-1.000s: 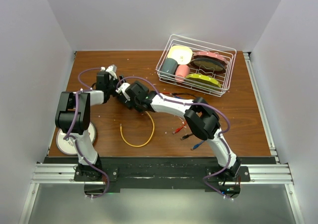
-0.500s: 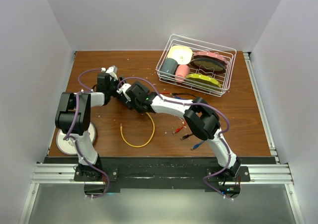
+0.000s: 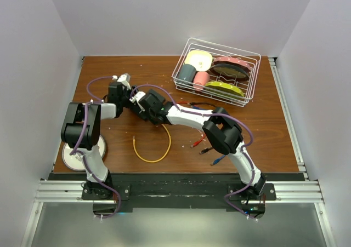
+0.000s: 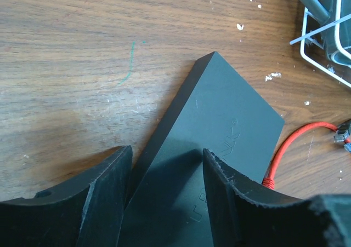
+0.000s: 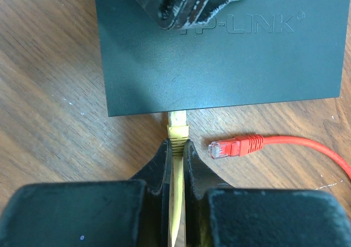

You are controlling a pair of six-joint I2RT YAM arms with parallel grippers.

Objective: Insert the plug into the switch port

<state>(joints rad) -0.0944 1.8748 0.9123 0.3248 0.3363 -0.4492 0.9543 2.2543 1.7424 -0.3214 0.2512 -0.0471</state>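
Note:
The black switch [image 5: 219, 55] lies flat on the wooden table [image 5: 55, 93]; it also shows in the left wrist view [image 4: 225, 115]. My right gripper [image 5: 176, 144] is shut on the yellow plug [image 5: 177, 127] of a yellow cable [image 3: 156, 148]. The plug's tip is at the switch's near edge and partly under it. My left gripper [image 4: 167, 151] is open and straddles one long edge of the switch, with a finger [image 5: 186, 6] on its top. In the top view both grippers, left [image 3: 130, 97] and right [image 3: 141, 105], meet over the switch and hide it.
A loose red plug [image 5: 236, 147] on a red cable [image 4: 290, 148] lies just right of the yellow plug. A white wire basket [image 3: 252, 80] of dishes stands at the back right. Other loose plugs [image 3: 205, 148] lie mid-table. A white disc [image 3: 68, 154] sits at the near left.
Both grippers have shifted very slightly to the right. Nothing was let go or taken hold of.

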